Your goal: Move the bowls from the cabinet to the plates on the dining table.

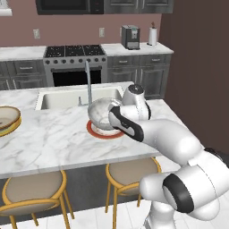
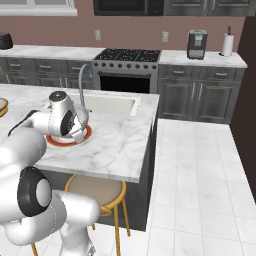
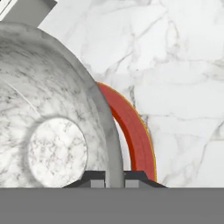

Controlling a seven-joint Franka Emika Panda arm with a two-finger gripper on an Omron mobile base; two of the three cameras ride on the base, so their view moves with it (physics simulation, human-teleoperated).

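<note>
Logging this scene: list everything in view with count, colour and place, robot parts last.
marbled bowl: one, grey-white, on the red-rimmed plate.
red-rimmed plate: one, on the dining table.
cream bowl: one, tan rim, table's left end.
tap: one, silver, at the sink.
stools: two, yellow legs, under the table.
stove: one, dark, back wall.
coffee machine: one, on the back worktop.
paper roll: one, white, beside it.
gripper: shut on the marbled bowl's rim.

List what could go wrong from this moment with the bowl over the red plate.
1. The gripper is shut on the rim of the deep grey-white marbled bowl, pinching one side only, so the bowl may tilt or rock on release.
2. In the hand view the bowl sits off-centre over the red-orange rimmed round plate; it might land on the rim and slide.
3. The tall silver tap stands close behind; a careless retreat could clip it.
</note>
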